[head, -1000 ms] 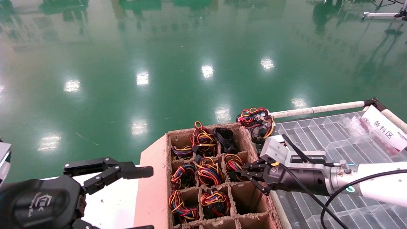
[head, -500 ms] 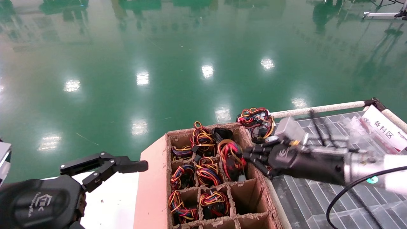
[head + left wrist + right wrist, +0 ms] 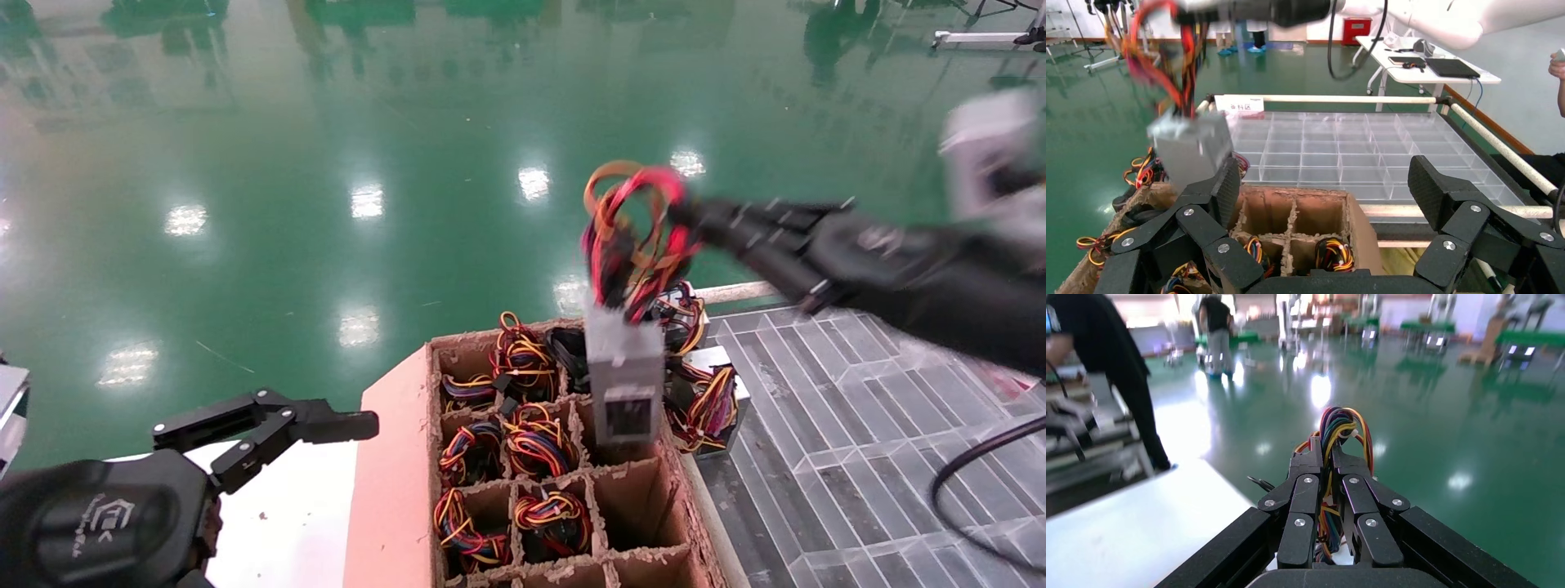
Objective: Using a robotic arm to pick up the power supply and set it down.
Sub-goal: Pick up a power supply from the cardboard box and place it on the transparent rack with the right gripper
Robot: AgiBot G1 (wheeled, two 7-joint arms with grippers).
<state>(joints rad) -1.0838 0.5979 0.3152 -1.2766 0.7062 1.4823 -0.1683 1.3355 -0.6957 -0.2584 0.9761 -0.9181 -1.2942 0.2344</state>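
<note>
The power supply (image 3: 625, 384) is a narrow grey metal box with a dark socket on its near end face. It hangs in the air above the cardboard box, just over the top-right cells. Its red and orange wire loop (image 3: 633, 233) is pinched in my right gripper (image 3: 685, 216), which reaches in from the right and is shut on the wires (image 3: 1329, 447). The grey box (image 3: 1190, 147) also shows in the left wrist view, dangling over the carton's far corner. My left gripper (image 3: 1321, 184) stays open and empty at the lower left, near the carton.
The cardboard box (image 3: 392, 474) has divided cells holding several wire-bundled units. Another unit (image 3: 711, 400) lies on the clear compartment tray (image 3: 817, 392) to the right, which has a white tube rail. A white surface (image 3: 286, 523) lies left of the carton. A person (image 3: 1107, 355) stands farther off.
My right gripper, shut on the wire loop, has risen up and back, pulling the power supply out of its cell into the air. The left gripper has barely moved.
</note>
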